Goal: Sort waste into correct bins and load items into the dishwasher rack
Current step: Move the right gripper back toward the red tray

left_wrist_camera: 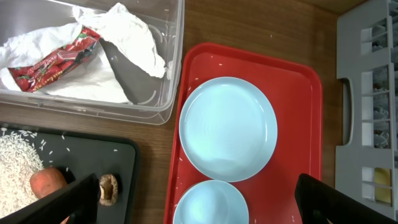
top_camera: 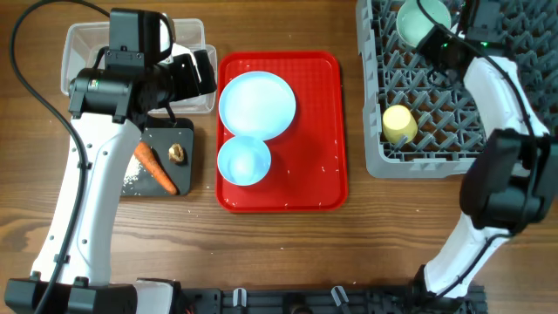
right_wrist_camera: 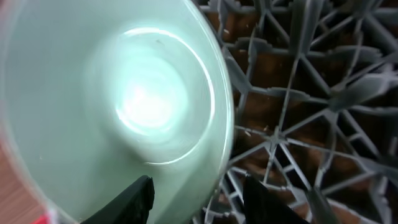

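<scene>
On red plastic tray (top_camera: pixel 314 131): round glossy blue plate (top_camera: pixel 256 105), small bowl (top_camera: pixel 243 161).

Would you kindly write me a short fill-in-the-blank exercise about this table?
The orange ____ lies on the black tray beside a brown lump.
The red tray carries a light blue plate and a light blue ____.
The red wrapper lies in the clear ____.
The grey rack holds ____ dishes: yellow cup and pale green bowl.
Missing words: carrot; bowl; tub; two.
</scene>
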`<control>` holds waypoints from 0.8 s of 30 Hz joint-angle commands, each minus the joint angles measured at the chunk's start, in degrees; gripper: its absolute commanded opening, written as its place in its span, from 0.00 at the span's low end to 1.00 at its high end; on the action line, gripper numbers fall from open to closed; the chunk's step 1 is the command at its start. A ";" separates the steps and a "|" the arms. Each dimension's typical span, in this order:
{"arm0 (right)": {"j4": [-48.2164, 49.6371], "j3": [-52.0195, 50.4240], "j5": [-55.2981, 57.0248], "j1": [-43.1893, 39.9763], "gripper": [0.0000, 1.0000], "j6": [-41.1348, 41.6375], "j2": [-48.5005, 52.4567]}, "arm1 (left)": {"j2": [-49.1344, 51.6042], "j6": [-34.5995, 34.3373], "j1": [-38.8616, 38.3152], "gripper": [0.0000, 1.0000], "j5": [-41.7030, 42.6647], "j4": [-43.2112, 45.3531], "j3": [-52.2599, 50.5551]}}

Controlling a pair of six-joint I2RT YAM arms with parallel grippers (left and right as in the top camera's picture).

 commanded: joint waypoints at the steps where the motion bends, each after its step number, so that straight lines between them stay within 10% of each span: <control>1: 3.39 0.17 -0.44 0.11 0.49 0.76 1.22 | 0.44 -0.28 0.26 1.00 -0.31 0.02 -0.15; 7: 3.80 0.17 -0.42 0.11 0.04 0.52 1.14 | 0.44 -0.28 0.26 1.00 -0.31 0.02 -0.15; 14: 1.05 0.17 8.50 0.15 0.04 -3.98 -5.92 | 0.44 -0.26 0.26 1.00 -0.31 0.02 -0.15; 24: -3.50 0.17 64.94 16.39 0.04 -19.61 -10.45 | 0.44 -0.28 0.26 1.00 -0.31 0.02 -0.15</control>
